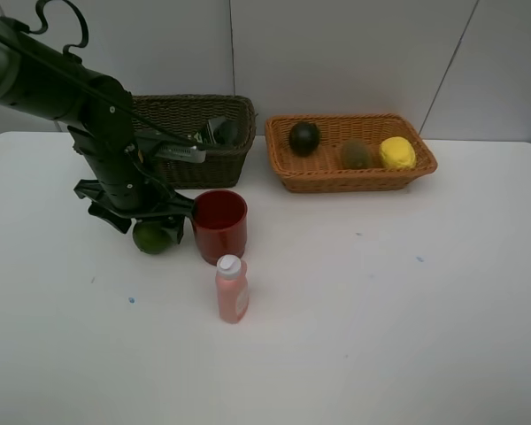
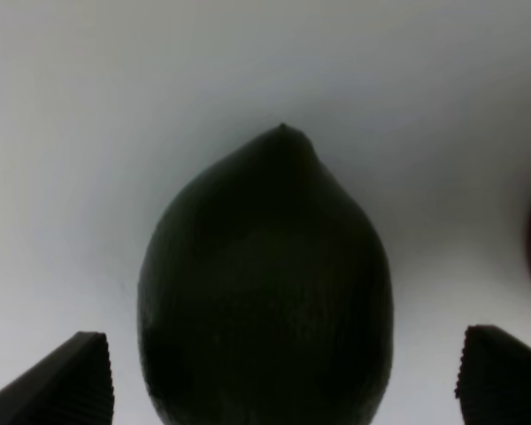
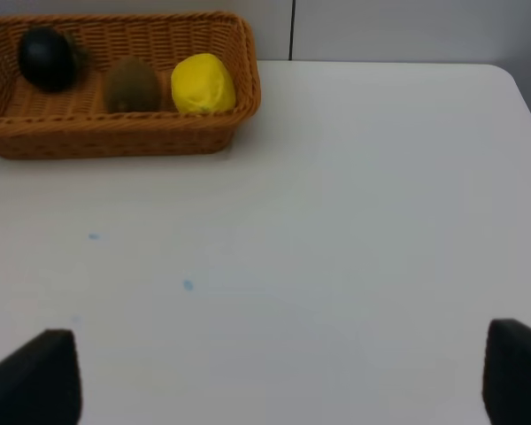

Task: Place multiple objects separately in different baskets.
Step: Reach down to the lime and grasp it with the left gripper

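Left gripper (image 2: pixel 283 372) spread wide, straddling green lime (image 1: pixel 152 237) without gripping it (gaps show either side); lime sits on table (image 1: pixel 425 310) just beside red cup (image 1: pixel 219 226). Pink bottle (image 1: pixel 231 289) near cup; right gripper (image 3: pixel 279 376) likewise open, empty.

Bright even light, faint shadows, left wrist view dim, green lime (image 2: pixel 265 292) blurred

Left arm bent down at left of centre, both claws spread wide.
The black left arm (image 1: pixel 49 87) enters from the upper left of the high view and angles down to left of centre. Its claw (image 1: pixel 140 221) points downward with the jaws wide apart, and the wrist view shows its ribbed fingertips (image 2: pixel 71 381) standing far apart. The right claw (image 3: pixel 274 381) appears only in its own wrist view, as two dark tips equally spread.
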Tool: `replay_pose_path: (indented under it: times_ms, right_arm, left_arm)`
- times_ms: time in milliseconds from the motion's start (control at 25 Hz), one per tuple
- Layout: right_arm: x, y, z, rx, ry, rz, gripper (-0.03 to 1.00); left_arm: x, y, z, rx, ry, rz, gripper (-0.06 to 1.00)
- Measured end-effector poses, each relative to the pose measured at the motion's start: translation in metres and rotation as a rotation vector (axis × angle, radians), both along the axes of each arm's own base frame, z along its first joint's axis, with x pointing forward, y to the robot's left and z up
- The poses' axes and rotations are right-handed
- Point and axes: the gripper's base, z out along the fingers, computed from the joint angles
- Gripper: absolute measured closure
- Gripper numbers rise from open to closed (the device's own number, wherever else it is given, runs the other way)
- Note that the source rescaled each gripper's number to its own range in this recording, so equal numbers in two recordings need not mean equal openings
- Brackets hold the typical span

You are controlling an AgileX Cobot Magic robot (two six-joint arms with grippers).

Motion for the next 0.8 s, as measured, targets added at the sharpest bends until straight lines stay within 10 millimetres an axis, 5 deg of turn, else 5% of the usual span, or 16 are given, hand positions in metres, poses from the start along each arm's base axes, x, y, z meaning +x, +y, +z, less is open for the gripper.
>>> replay_pose_path:
  times_ms: [800]
  right_arm:
    - [0.000,0.000,0.000,0.000,0.000,0.000,-0.02]
  left_arm:
    - [0.007,0.004,-0.016,-0.010,-0.012,0.015,-0.06]
